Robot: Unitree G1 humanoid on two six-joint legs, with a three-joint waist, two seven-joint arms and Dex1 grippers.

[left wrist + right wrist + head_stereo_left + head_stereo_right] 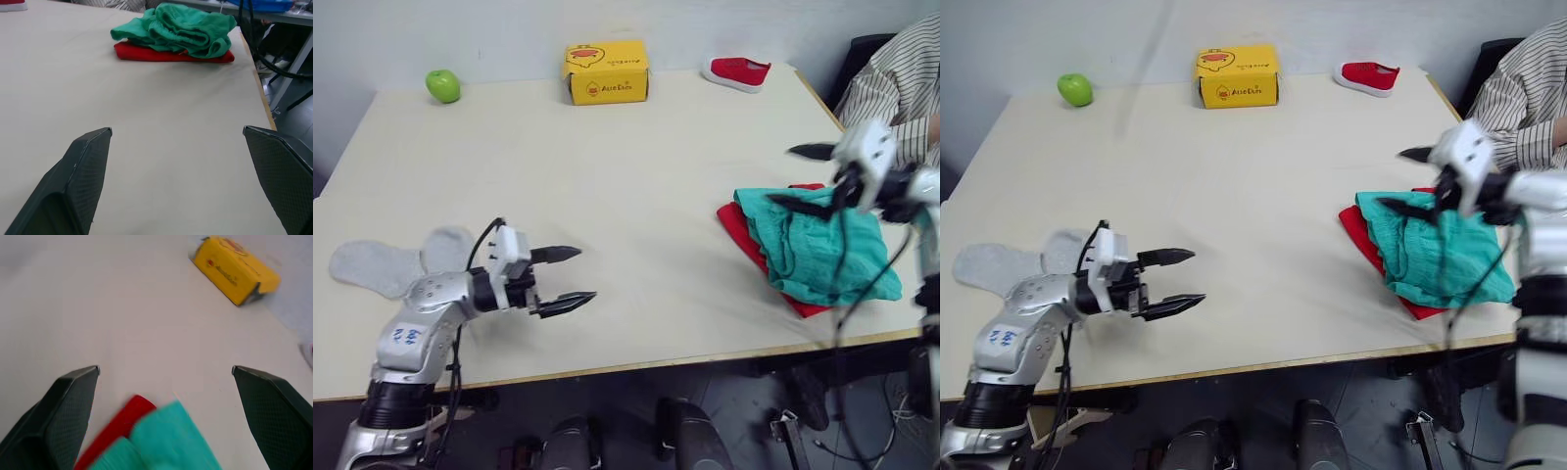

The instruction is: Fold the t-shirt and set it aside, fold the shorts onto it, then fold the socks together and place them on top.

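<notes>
Jaws on both arms are spread and empty, so with the shorts [818,250] already stacked on the t-shirt [741,227] at the table's [607,196] right edge, the left gripper [560,279] should probably swing back to the socks [396,262] behind it, pinching both layers together.

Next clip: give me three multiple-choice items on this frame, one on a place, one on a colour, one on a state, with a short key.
1. Where do the shorts lie?
A. beside the apple
B. on the t-shirt
C. on the floor

2. What colour is the box at the far edge of the table?
A. blue
B. white
C. yellow

3. How is the left end effector?
A. open, holding nothing
B. shut on a sock
C. shut on the shoe

Key: 1 B, teal cloth covers the red with red edges showing beneath; 2 C, it is plainly yellow; 3 A, its fingers are spread over bare table, and the socks lie behind it.
</notes>
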